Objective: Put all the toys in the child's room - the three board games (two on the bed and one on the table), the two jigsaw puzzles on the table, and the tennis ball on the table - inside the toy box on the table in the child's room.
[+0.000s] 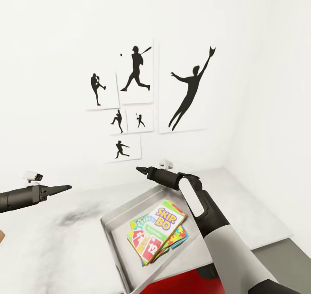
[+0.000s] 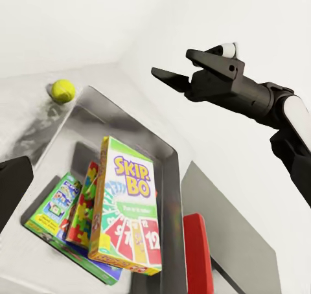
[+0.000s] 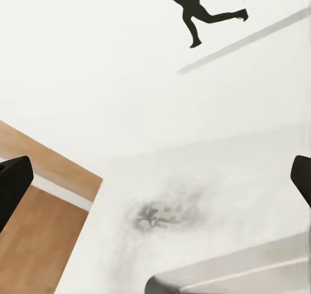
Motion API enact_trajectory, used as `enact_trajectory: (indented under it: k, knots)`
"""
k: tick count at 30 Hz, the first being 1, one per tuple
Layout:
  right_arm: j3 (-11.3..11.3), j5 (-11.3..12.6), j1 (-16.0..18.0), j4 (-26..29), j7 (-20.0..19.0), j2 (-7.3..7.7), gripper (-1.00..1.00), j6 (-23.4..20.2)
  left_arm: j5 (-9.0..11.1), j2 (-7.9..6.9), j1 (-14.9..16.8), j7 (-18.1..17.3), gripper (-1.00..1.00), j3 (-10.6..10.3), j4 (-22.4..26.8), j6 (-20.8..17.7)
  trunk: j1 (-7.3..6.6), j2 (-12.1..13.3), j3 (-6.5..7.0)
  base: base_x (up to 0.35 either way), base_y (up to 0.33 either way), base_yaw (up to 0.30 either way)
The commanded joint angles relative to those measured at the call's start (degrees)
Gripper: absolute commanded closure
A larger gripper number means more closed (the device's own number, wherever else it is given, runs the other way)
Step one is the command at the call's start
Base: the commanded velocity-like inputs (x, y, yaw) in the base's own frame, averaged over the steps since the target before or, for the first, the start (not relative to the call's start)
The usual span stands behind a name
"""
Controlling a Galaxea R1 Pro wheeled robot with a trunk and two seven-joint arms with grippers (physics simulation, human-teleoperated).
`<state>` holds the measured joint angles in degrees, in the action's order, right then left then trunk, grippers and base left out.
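Now both end effectors hover empty: left end effector [image 1: 60, 188] open, right end effector [image 2: 175, 76] released above the toy box [image 1: 113, 225]. Inside, the Skip-Bo box [image 1: 160, 227] tops a stack of games and a jigsaw puzzle [image 2: 83, 210]. Best next: fetch the tennis ball [image 2: 63, 90] beside the bin on the desk [image 1: 52, 250], approaching low.

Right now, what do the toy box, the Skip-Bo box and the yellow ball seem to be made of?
The toy box looks like smooth grey plastic or metal; its walls have a soft sheen. The Skip-Bo box seems printed glossy cardboard, with flat faces and sharp edges. The yellow ball, outside the bin, looks matte and slightly fuzzy, probably felt, though the render leaves this open.
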<state>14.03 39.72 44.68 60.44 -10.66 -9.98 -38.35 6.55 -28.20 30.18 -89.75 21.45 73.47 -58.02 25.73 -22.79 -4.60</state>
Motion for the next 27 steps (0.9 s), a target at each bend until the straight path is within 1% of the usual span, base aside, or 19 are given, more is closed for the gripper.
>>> enact_trajectory:
  k: [1, 13, 27]
  knots:
    - [-0.1, -0.1, 0.1, 0.0, -0.1, -0.02, -1.00, -0.2, -0.1, -0.02, 0.1, -0.2, -1.00, 0.0, 0.0, -0.6, 0.05, -0.1, -0.13, 0.138, -0.039, 0.000]
    - [0.0, -0.1, 0.1, 0.0, -0.1, -0.02, -1.00, -0.2, 0.0, -0.02, 0.1, -0.2, -1.00, 0.0, 0.0, -0.6, 0.05, -0.1, -0.13, 0.071, -0.035, 0.000]
    - [-0.1, 0.0, 0.1, 0.0, 0.1, -0.02, -1.00, -0.4, 0.1, -0.02, 0.1, -0.2, -1.00, 0.0, 0.0, -0.6, 0.05, -0.1, -0.13, 0.009, -0.001, 0.000]
